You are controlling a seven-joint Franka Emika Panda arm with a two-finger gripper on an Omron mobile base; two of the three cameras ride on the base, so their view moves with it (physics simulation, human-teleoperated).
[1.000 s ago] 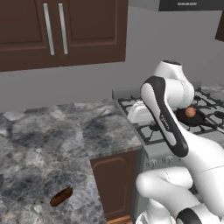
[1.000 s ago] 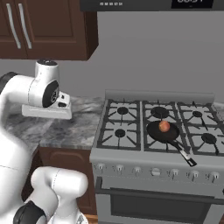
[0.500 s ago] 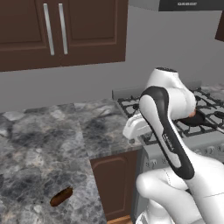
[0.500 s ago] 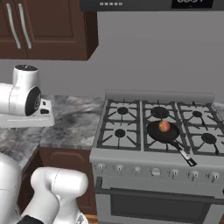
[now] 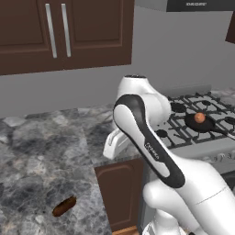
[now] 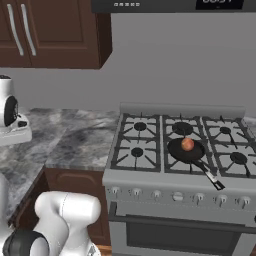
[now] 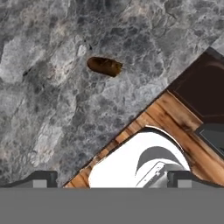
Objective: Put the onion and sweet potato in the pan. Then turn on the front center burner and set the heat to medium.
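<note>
The onion (image 6: 187,144) is sitting in the pan (image 6: 183,151), a little round orange ball on the black bottom. The pan is resting on the front center burner (image 6: 177,158) of the stove (image 6: 150,180), and its long thin handle is pointing out toward the front edge, over the row of knobs (image 6: 177,196). From the left base view the onion (image 5: 199,117) and the pan (image 5: 202,123) are showing far off to the right, behind the white arm (image 5: 147,137).

The sweet potato (image 5: 64,206) is lying on the gray stone counter (image 5: 36,156), near its front edge and well apart from the stove. It is lying flat, with nothing touching it. In the hand view the sweet potato (image 7: 104,66) is showing as a dark brown lump on the counter (image 7: 52,109), up above the two finger tips.

The gripper (image 7: 111,178) is hanging high over the counter edge, looking down at the stone and the wood floor (image 7: 175,127). Its two dark tips are standing far apart at the bottom corners, so it is spread wide and is holding nothing.

Dark brown cupboards (image 5: 64,32) are hanging on the wall above the counter.
</note>
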